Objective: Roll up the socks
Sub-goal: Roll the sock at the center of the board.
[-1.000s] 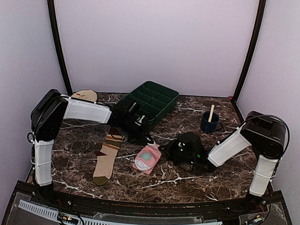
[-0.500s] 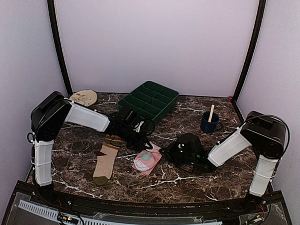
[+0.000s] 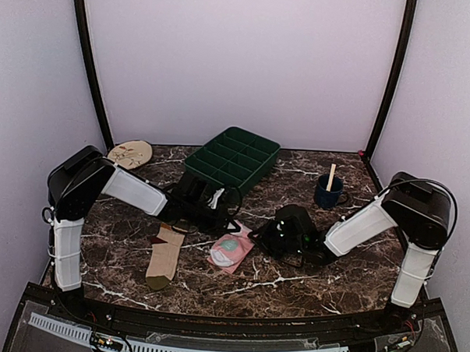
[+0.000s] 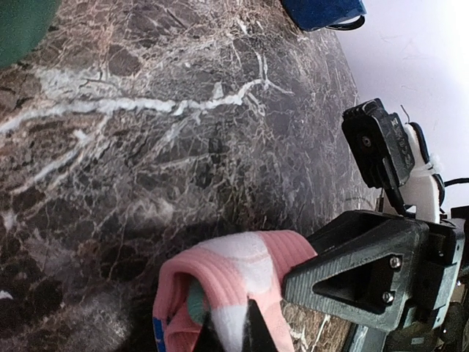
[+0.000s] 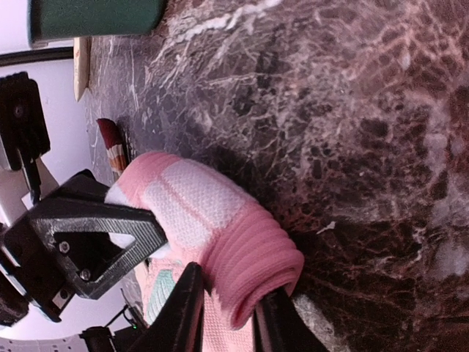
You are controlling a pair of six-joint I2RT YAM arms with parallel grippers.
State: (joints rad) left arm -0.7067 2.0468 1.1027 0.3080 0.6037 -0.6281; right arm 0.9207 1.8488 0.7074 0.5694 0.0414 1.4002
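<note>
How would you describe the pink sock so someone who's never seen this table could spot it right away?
Start at the green divided tray at the back of the marble table. Come straight toward the near edge, and the pink sock lies there with one end curled over. Unlike the long beige striped sock to its left, it is short and pink with a teal-and-white patch.

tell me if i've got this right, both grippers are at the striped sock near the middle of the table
Not quite: it is the pink sock, not the striped one. Both wrist views show the left gripper and the right gripper at its pink fabric, near the middle of the table. The striped sock lies flat to its left in the top view.
</note>
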